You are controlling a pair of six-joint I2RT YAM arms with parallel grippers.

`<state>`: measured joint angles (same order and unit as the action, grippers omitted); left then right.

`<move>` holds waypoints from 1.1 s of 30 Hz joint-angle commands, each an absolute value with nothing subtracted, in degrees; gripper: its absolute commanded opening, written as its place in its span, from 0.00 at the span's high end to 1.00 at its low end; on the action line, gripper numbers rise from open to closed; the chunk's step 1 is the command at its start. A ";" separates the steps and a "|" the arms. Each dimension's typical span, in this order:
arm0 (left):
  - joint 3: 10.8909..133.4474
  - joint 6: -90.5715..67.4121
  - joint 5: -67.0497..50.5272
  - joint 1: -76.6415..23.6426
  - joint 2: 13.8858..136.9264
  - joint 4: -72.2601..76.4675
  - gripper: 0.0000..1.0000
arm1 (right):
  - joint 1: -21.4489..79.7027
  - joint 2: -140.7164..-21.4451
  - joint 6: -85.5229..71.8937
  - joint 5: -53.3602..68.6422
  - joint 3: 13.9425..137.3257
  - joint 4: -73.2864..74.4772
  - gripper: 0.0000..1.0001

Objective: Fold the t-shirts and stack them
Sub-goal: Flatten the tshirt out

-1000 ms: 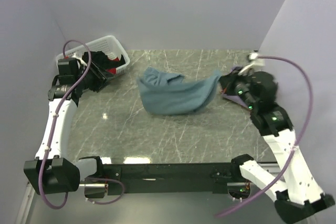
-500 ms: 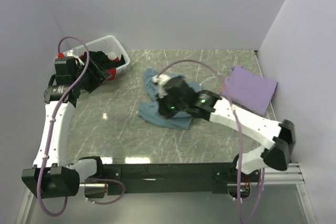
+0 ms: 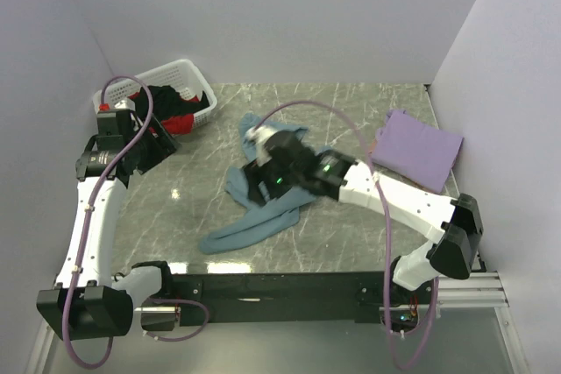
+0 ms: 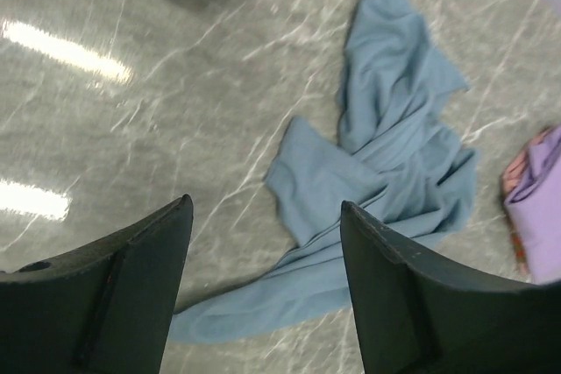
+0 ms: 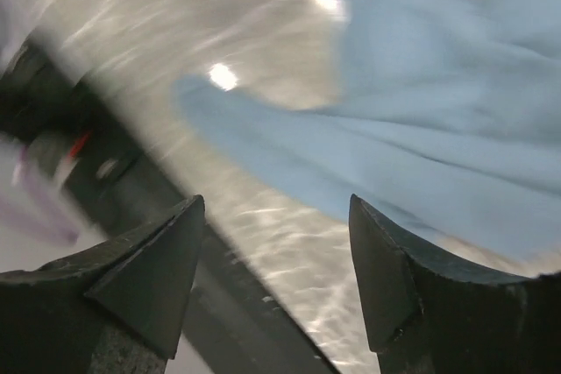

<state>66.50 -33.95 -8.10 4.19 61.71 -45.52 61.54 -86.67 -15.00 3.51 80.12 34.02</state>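
The teal-blue t-shirt [image 3: 252,230] lay unfolded and crumpled in the middle of the bench [image 3: 351,234]. Its bunched body sat toward the centre, and one long rumpled strip trailed off toward the near edge on the left arm's side. In the left wrist view the same shirt [image 4: 386,155] was spread in loose folds over the grey marbled top, with one flap doubled back on itself.

The right arm stretched across from its base, and its right hand [image 3: 259,183] hung directly over the heap. From its own camera, which was blurred, the right hand [image 5: 276,203] was released. Its two fingers stood wide apart with nothing between them, and the blue cloth [image 5: 438,155] lay below and beyond them. I could not tell whether the fingertips were touching the fabric.

The left hand [image 3: 160,146] hovered at the far left, near the white basket [image 3: 188,69] and well apart from the teal shirt. It too was released [image 4: 265,208], and only bare bench and cloth showed through the gap.

A lavender t-shirt [image 3: 416,148] lay folded flat at the far right of the bench. A black t-shirt [image 3: 168,98] and a red t-shirt [image 3: 180,122] were piled in the basket.
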 commanded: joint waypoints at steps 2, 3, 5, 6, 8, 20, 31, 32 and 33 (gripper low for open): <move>62.68 -29.54 -9.40 3.43 63.35 -47.89 0.27 | 48.36 -81.74 -22.94 0.62 75.60 32.60 0.27; 61.71 -29.01 -10.27 3.34 63.98 -48.34 0.27 | 46.95 -81.65 -23.11 0.18 75.15 32.96 0.27; 58.56 -27.69 -12.91 2.99 65.30 -48.52 0.27 | 42.20 -82.26 -24.08 0.09 73.58 33.13 0.27; 57.49 -27.60 -13.53 2.73 66.43 -48.60 0.27 | 40.36 -82.44 -24.69 0.09 72.69 33.05 0.27; 55.21 -27.16 -14.94 1.50 67.93 -48.43 0.28 | 34.23 -83.06 -27.15 1.93 70.24 32.61 0.27; 51.95 -34.88 -19.16 -7.20 70.92 -39.91 0.28 | 17.23 -86.92 -29.88 7.38 59.51 27.78 0.37; 54.49 -34.89 -17.32 -7.56 72.86 -40.69 0.27 | 13.54 -97.38 -28.92 7.56 62.92 25.40 0.45; 54.49 -34.89 -17.23 -7.56 72.86 -40.78 0.27 | 13.19 -97.90 -28.92 7.73 63.28 25.05 0.46; 54.58 -34.98 -17.14 -7.56 72.86 -40.87 0.27 | 12.92 -99.04 -28.74 7.91 63.63 24.79 0.46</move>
